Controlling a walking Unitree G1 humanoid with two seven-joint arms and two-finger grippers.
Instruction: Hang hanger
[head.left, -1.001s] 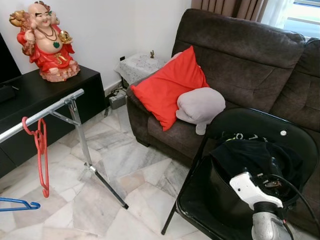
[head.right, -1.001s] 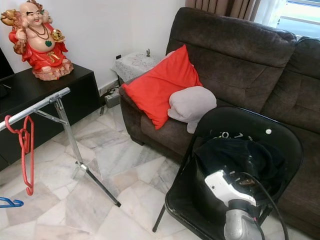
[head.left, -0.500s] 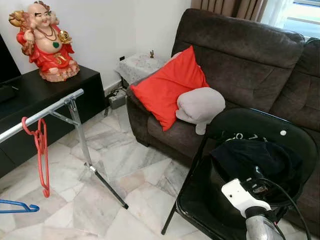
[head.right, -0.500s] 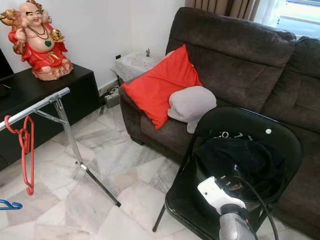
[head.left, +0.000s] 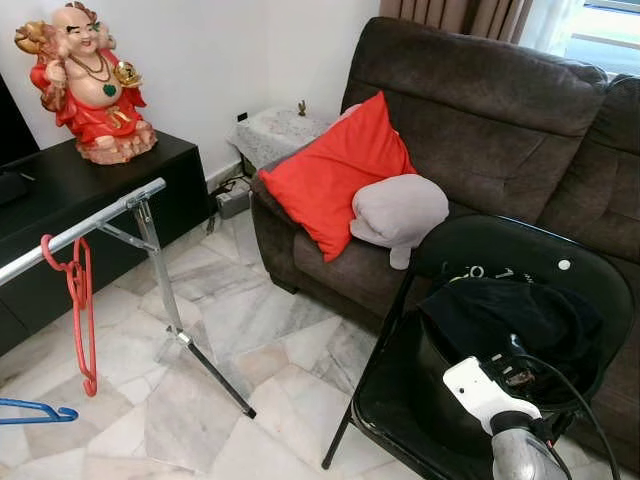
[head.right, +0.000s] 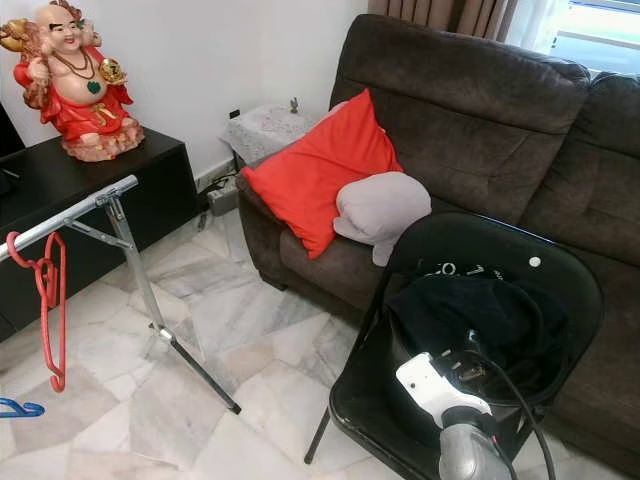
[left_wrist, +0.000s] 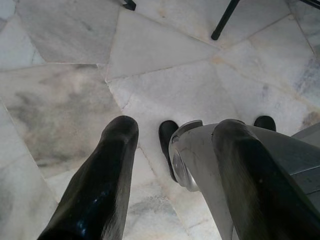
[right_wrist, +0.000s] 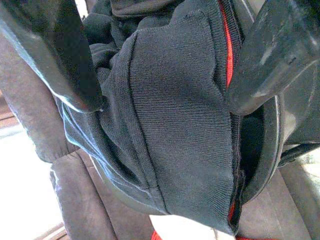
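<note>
Right wrist view looks along the right gripper (right_wrist: 160, 75), whose two black fingers (right_wrist: 55, 55) are spread apart on either side of a fold of dark knitted garment (right_wrist: 175, 115) with a red-edged seam; whether the pads actually press the cloth cannot be told. From the head, the right arm (head.left: 500, 410) reaches up from the bottom of the frame, its white wrist housing and black cable leaning over the seat of a black folding chair (head.left: 400, 410), where the garment lies bundled against the backrest.

Left wrist view shows the left gripper (left_wrist: 175, 135) hanging with its fingers parted, pointing down at the marble floor (left_wrist: 65, 90) beside the robot's own silver leg.

Well away to the robot's left, a red hanger (head.left: 80, 300) hangs by its hook from the silver rail of a clothes rack (head.left: 90, 225), whose stand legs splay across the tiles. A blue hanger (head.left: 35, 410) juts in low at the left edge, below the red one.

Behind the chair stands a brown sofa (head.left: 480, 110) with a red cushion (head.left: 335, 170) and a grey pillow (head.left: 400, 210) touching it. A red-robed statue (head.left: 85, 80) sits on a black cabinet (head.left: 70, 185).
</note>
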